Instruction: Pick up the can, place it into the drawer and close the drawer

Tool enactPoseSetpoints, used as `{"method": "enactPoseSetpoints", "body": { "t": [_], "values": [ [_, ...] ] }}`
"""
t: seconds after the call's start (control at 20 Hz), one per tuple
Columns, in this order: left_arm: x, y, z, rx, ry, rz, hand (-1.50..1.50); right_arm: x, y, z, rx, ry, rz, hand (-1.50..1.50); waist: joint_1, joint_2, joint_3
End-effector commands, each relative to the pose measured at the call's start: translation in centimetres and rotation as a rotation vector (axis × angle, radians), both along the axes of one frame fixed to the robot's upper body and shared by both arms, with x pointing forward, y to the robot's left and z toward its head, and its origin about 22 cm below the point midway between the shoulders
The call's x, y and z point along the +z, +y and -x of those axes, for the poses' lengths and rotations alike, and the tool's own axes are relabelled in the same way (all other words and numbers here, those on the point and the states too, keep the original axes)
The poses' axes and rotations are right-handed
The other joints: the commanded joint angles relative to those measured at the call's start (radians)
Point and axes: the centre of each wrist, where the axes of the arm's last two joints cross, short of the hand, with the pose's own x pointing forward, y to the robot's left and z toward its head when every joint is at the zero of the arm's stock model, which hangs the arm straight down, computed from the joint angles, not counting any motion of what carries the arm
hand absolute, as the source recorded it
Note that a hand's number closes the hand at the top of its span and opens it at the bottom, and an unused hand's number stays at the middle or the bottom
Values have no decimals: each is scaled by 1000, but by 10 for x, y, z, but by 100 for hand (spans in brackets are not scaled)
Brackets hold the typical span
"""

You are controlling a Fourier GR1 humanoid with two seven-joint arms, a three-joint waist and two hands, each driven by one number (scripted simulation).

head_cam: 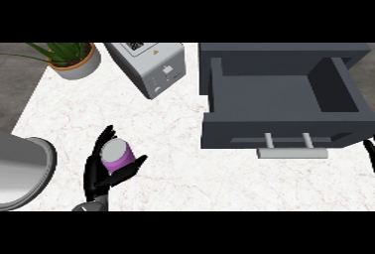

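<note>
- Far left: part of a round grey basin or pan (22, 171) shows at the counter's edge; not part of the job.
- Top left: a potted plant (72, 59) sits at the back of the white marble counter (219, 183), well apart from the action.
- Left-centre: our left hand (102, 171) has its fingers and thumb still open round the can (117, 154), purple w/ a silver top, upright. The can is not yet gripped, over the counter left of the drawer; its base is out of view, so we can't tell by sight if it's off the surface or touching it.
- Top centre: a grey toaster-like appliance (150, 67) stands at an angle, between plant and drawer.
- Right: the dark grey drawer (282, 94) is pulled open toward us, inside looks bare, pale bar handle (291, 151) on its front.
- Far right edge: a thin dark sliver (370, 154) shows, prob. our right hand; too little visible to tell what its fingers are doing.
- Step, as we judge it: the pick-up is what's on now; carrying hasn't begun.
- Next calls for: grip the can, raise it enough to clear the drawer's front wall, move it right and back over the open compartment, lower, let go. Then push the front shut.
- Risk: clipping the front wall or handle if the can travels too low.
</note>
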Motion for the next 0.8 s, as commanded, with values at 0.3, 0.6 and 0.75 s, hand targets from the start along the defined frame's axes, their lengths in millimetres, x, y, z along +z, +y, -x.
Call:
{"method": "enactPoseSetpoints", "body": {
  "t": [0.3, 0.6, 0.75],
  "values": [
    [13, -23, -18, -58, -47, 73, 150, -18, 4, -7, -17, -6, -12, -150, 0, 0, -1],
    [25, 27, -36, -131, -74, 99, 150, -13, -4, 13, 3, -15, -9, -150, -4, 1, -1],
    [35, 43, -41, -153, -78, 100, 150, 8, 4, 10, -18, -10, 8, -150, 0, 0, -1]
  ]
}}
